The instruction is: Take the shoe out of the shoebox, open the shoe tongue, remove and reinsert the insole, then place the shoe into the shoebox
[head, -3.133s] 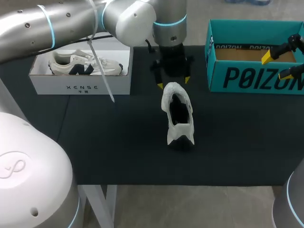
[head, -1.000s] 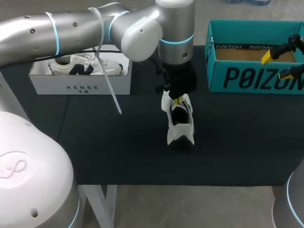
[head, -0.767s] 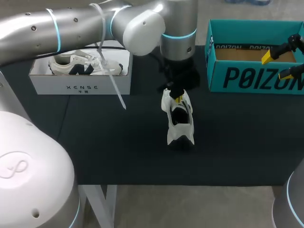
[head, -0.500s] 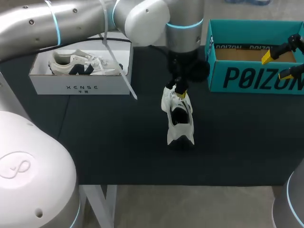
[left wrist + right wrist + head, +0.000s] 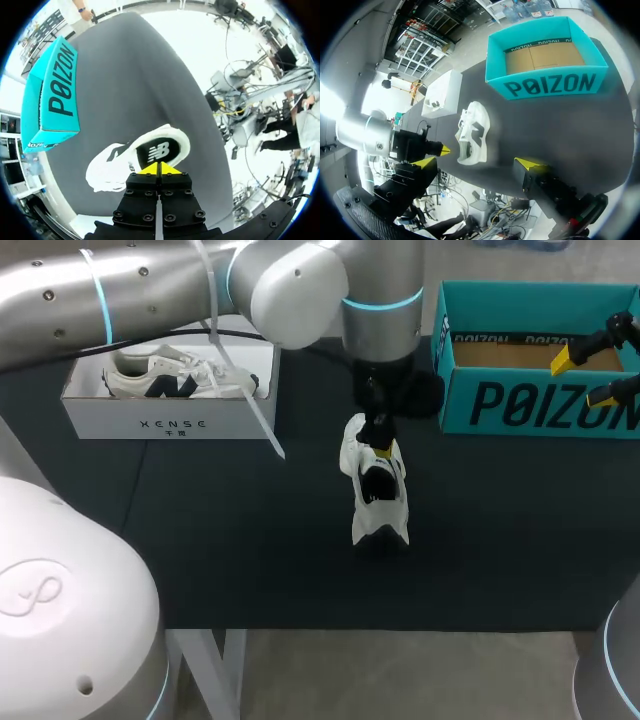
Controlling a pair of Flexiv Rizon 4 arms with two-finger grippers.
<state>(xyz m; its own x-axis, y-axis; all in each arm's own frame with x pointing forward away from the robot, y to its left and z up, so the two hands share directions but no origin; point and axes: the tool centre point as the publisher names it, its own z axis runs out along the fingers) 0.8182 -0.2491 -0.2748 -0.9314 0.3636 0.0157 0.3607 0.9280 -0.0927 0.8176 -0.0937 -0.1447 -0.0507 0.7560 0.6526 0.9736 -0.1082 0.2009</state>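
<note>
A white shoe (image 5: 380,515) stands on the black table, its dark opening facing up. My left gripper (image 5: 381,448) is shut, its yellow tips pressed together above the far rim of that opening. In the left wrist view the gripper (image 5: 159,169) hovers above the edge of the shoe (image 5: 112,165), right by the black insole (image 5: 160,150) with its white logo. I cannot tell whether anything thin is pinched. The teal shoebox (image 5: 530,405) stands open at the back right. My right gripper (image 5: 582,378) hangs open above it, holding nothing. From the right wrist, the gripper (image 5: 477,162) faces the shoe (image 5: 472,132).
A white shoebox (image 5: 170,423) at the back left holds another pale shoe (image 5: 170,375). A white strap (image 5: 240,390) dangles from my left arm in front of it. The table's front edge lies just below the shoe.
My left arm has come from behind the shoe to above its opening, shut its fingers there and swung its wrist to the right. The shoe and the right arm stay put.
</note>
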